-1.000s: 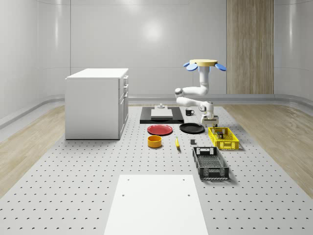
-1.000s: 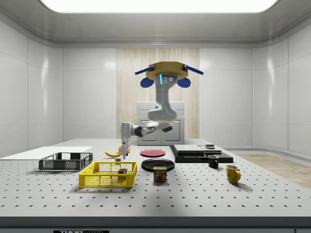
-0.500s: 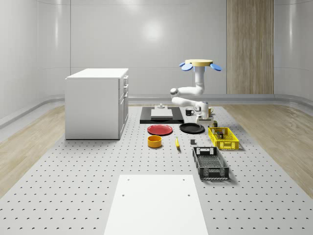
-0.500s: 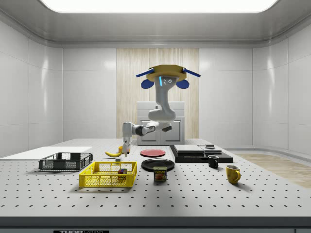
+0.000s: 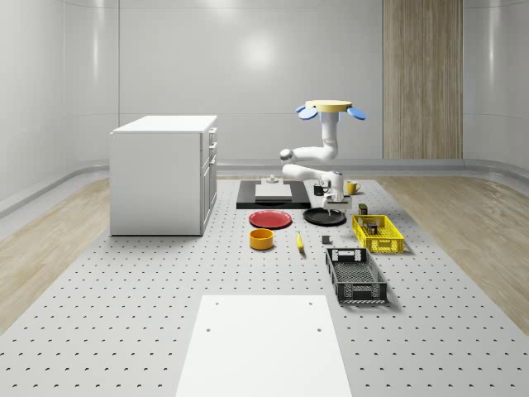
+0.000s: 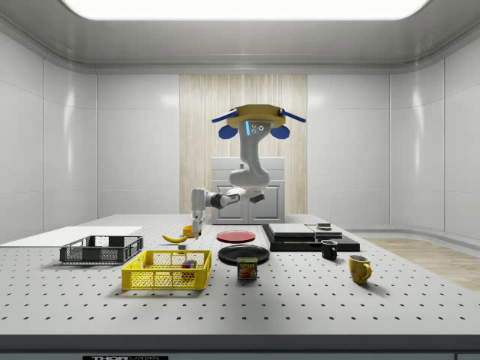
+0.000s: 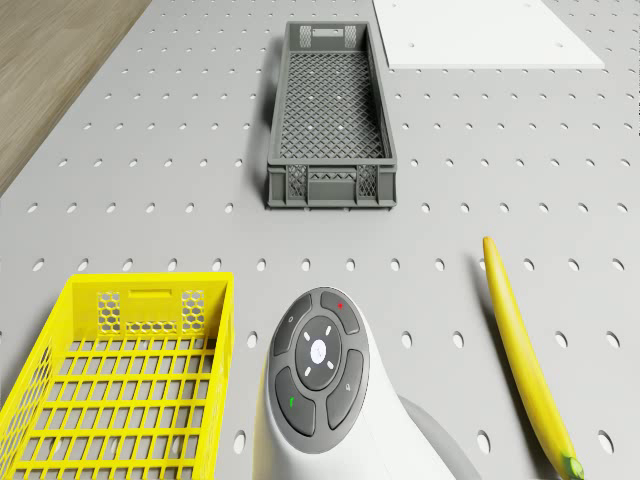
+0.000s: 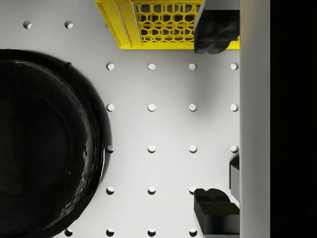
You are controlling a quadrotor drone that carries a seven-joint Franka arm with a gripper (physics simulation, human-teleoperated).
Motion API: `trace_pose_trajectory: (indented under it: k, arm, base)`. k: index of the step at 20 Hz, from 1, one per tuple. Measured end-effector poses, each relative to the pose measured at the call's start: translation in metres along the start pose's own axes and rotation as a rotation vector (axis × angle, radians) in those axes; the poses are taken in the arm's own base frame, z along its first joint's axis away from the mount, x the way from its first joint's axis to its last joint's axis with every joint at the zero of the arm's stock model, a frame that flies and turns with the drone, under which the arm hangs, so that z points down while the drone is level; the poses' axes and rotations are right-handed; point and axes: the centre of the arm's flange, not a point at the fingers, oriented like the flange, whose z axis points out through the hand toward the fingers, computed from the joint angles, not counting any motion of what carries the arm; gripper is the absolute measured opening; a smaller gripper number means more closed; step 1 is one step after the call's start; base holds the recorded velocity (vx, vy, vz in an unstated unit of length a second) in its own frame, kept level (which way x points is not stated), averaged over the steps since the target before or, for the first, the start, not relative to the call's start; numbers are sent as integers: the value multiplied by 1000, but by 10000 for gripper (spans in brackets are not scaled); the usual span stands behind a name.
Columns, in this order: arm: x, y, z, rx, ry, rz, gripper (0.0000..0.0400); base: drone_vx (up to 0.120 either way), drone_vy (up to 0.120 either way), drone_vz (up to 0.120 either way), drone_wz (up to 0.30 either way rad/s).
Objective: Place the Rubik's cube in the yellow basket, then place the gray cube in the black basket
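Observation:
The Rubik's cube (image 6: 187, 264) lies inside the yellow basket (image 5: 378, 233), at its far end. A small gray cube (image 5: 326, 241) sits on the table between the banana (image 5: 299, 241) and the yellow basket. The black basket (image 5: 355, 275) stands in front of it, nearer the camera. The drone (image 5: 322, 108) hovers above the back of the table. Its arm reaches down, and the gripper (image 5: 331, 201) hangs open with nothing in it, just over the edge of the black plate (image 5: 324, 217). In the wrist view the fingertips (image 8: 213, 29) stand wide apart over bare table, beside the yellow basket (image 8: 158, 22).
A red plate (image 5: 270, 219) and an orange bowl (image 5: 261, 239) lie left of the black plate. A white cabinet (image 5: 164, 174) stands at the whole-scene view's left, with a black slab (image 5: 273, 194) behind the plates. A can (image 6: 247, 268) and two mugs (image 6: 359, 268) stand near the yellow basket.
The drone and arm have moved to the whole-scene view's left. The gripper went from over the yellow basket's far end to the black plate's edge.

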Motion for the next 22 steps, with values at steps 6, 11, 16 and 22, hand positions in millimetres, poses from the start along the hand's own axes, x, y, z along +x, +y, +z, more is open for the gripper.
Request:
trace_pose_trajectory:
  k: [6, 11, 16, 22]
  arm:
    - [0, 0, 0, 0, 0, 0, 400]
    - [0, 0, 0, 0, 0, 0, 400]
    - [0, 0, 0, 0, 0, 0, 400]
    - [0, 0, 0, 0, 0, 0, 400]
  base:
    - [60, -120, 0, 0]
    - [120, -120, 0, 0]
    - [88, -120, 0, 0]
    - [0, -40, -67, 0]
